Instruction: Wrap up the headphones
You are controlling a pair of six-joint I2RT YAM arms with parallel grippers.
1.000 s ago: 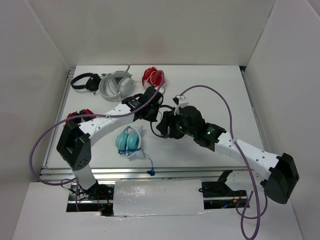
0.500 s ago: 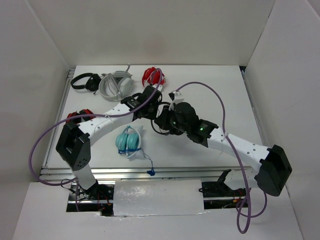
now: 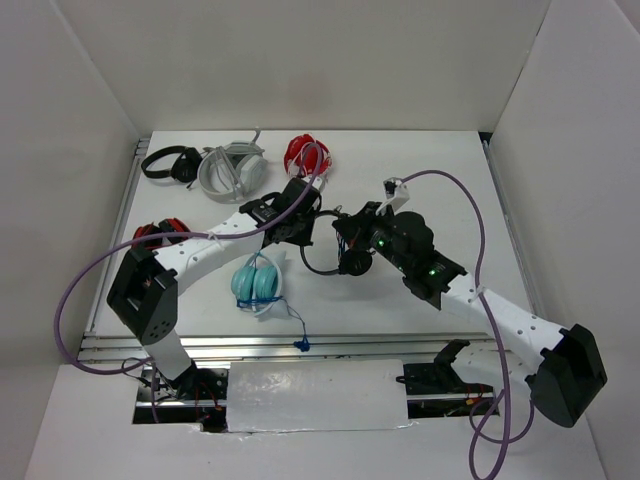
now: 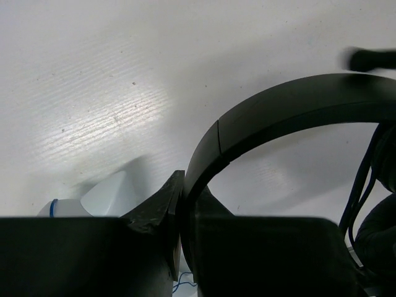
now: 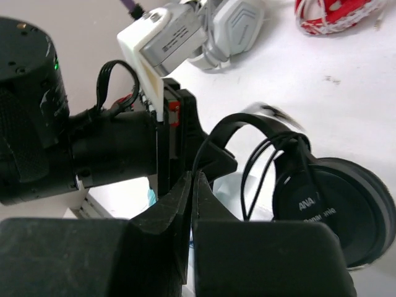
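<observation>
While the left tool [image 4: 181,185] clenched the headband [image 4: 278,108] of the black headphones [image 5: 309,204] over the table [image 4: 93,74], the right tool [image 5: 190,179], fingers pressed together, pinched their thin cable [image 5: 202,151] beside an earcup [image 5: 352,192], facing the left tool.

You look into a robot laboratory cell, a white table [image 3: 440,150] shut in by white panels [image 3: 300,60] at left, right and far side, a left arm [image 3: 205,248] and a right arm [image 3: 500,312] bolted at its near edge, loose purple cables [image 3: 445,175].
</observation>
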